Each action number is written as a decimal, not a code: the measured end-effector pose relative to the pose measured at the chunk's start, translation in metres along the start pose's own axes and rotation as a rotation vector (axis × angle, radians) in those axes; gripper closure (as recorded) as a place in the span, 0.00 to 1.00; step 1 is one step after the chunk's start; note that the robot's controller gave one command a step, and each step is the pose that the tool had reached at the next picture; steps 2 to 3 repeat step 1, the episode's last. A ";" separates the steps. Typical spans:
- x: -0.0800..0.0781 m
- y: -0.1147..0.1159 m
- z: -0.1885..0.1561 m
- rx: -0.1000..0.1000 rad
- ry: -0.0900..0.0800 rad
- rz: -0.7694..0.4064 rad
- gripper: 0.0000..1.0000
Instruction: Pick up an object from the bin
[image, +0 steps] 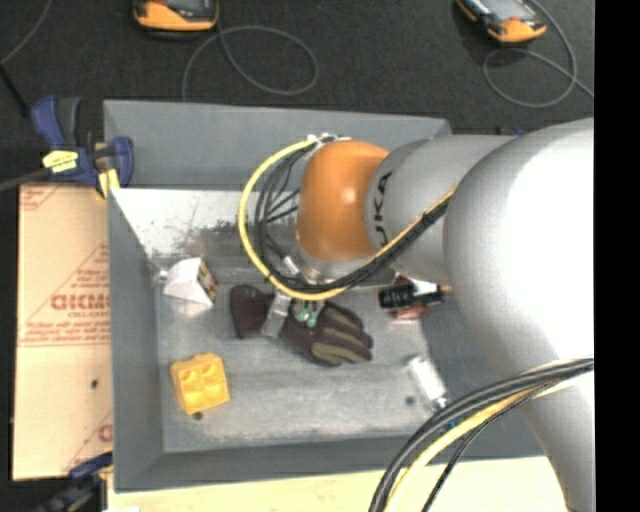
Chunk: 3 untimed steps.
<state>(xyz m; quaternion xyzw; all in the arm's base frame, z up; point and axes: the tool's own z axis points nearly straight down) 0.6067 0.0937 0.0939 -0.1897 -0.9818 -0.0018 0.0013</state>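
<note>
Hanging over dark brown glove (335, 340) at middle of bin (135, 400), orange wrist cover (335, 205) hides most of jaws; apart or together, cannot tell. Metal tip seems to touch glove's left part. Yellow block (199, 383) lower left, white folded box (188, 281) left, black-red bottle (408, 296) right, small white tube (425, 378) lower right.

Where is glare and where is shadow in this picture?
Camera view: glare on the silver arm and on the left part of the bin's back wall; the shadow beneath it darkens the floor around the dark glove; the yellow block lies well lit.
</note>
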 end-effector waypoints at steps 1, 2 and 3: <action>-0.003 0.001 -0.017 -0.005 -0.008 0.000 1.00; -0.003 0.001 -0.017 -0.005 -0.008 0.000 1.00; -0.003 0.001 -0.017 -0.005 -0.008 0.000 1.00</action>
